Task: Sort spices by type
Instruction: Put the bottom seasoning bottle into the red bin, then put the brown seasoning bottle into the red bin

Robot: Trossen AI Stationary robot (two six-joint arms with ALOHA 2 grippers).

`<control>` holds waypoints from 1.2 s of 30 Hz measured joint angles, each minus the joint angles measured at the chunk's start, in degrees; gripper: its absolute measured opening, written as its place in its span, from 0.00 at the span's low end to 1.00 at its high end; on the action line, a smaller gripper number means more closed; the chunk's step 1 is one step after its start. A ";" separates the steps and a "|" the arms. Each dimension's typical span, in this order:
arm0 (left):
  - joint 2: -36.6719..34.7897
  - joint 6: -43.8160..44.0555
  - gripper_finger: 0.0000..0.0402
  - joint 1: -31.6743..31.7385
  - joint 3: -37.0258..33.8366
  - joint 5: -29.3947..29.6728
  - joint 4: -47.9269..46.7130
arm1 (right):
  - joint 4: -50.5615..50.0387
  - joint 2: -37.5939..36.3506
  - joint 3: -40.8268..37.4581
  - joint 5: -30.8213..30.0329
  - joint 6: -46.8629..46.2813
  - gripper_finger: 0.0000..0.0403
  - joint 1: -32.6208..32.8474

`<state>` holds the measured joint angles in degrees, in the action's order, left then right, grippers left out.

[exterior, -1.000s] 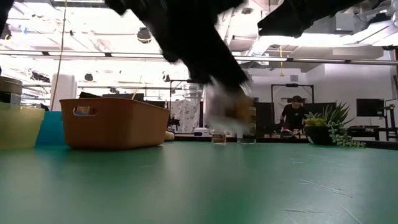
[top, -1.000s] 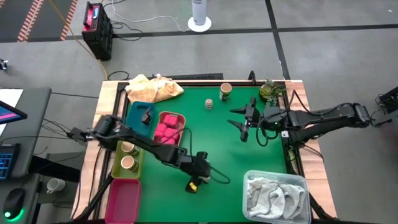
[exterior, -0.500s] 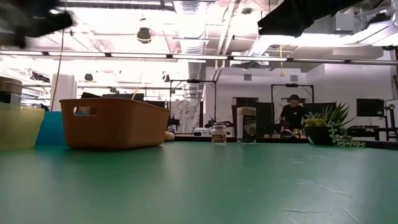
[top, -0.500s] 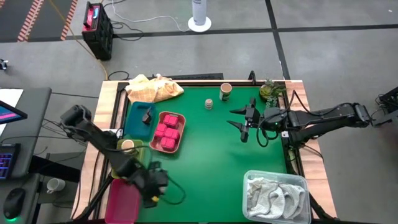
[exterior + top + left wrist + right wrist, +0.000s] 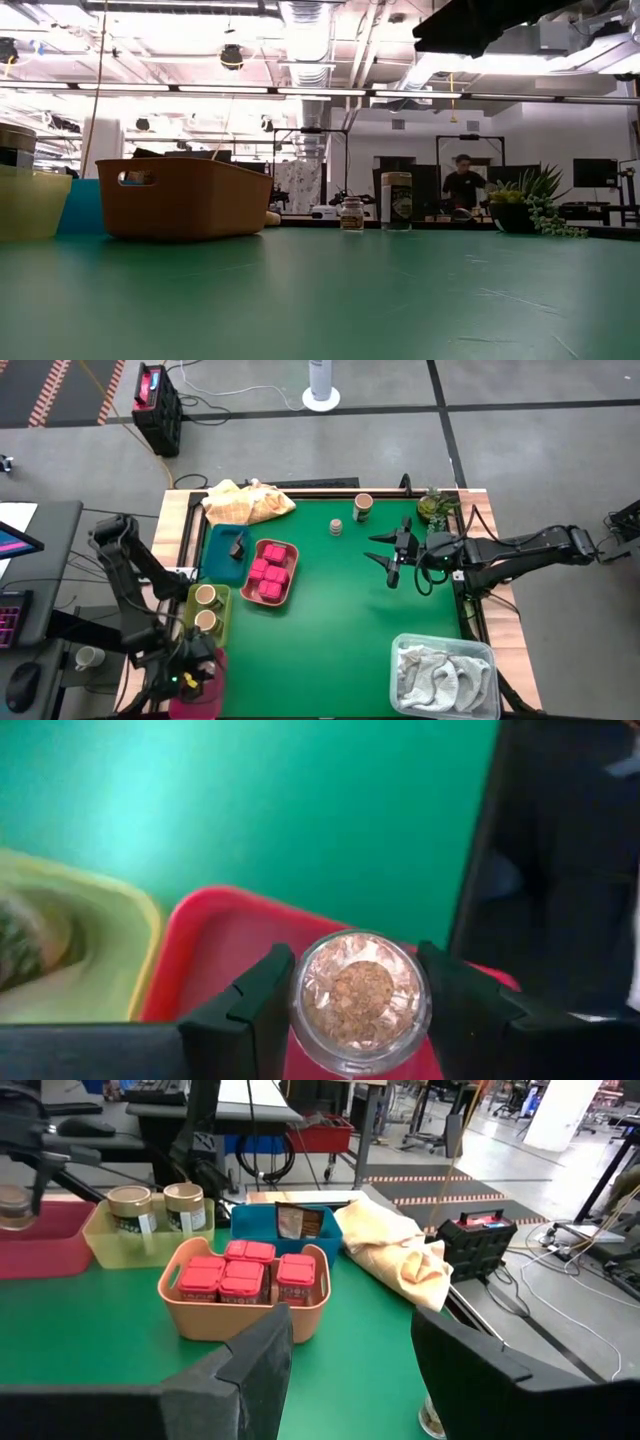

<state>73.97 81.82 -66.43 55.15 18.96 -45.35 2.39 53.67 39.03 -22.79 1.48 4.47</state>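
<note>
My left gripper (image 5: 195, 678) is at the table's near left corner, over the magenta tray (image 5: 212, 695), shut on a small clear jar of brown spice (image 5: 360, 992). My right gripper (image 5: 393, 560) hovers open and empty at the right side of the green table. Pink packets (image 5: 270, 570) fill the salmon tray. Two tan cups (image 5: 206, 608) stand in the lime tray. A dark wedge (image 5: 236, 546) lies in the teal tray. A tan cup (image 5: 363, 506) and a small jar (image 5: 336, 527) stand on the table at the far side. My left gripper pinches the jar by its round side wall (image 5: 300, 1005) between its two fingers, one on each side. A round end of the jar faces the wrist camera. The jar is lifted clear above the magenta tray (image 5: 225, 945).
A yellow cloth (image 5: 245, 502) lies at the far left corner. A clear bin with a white-grey cloth (image 5: 445, 672) stands at the near right. A small plant (image 5: 432, 506) stands at the far right. The middle of the green table is bare (image 5: 340, 620).
My left gripper has swung from the table's near middle toward the left edge, carrying the jar, and now stands over the magenta tray. It has left the low view.
</note>
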 joint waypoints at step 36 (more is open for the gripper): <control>1.05 9.51 0.56 -6.41 -13.25 3.58 8.45 | -0.22 0.00 0.00 0.00 -0.02 0.58 -0.07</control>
<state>75.03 91.33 -72.84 41.91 22.53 -36.90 2.17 53.67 39.03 -22.79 1.45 4.40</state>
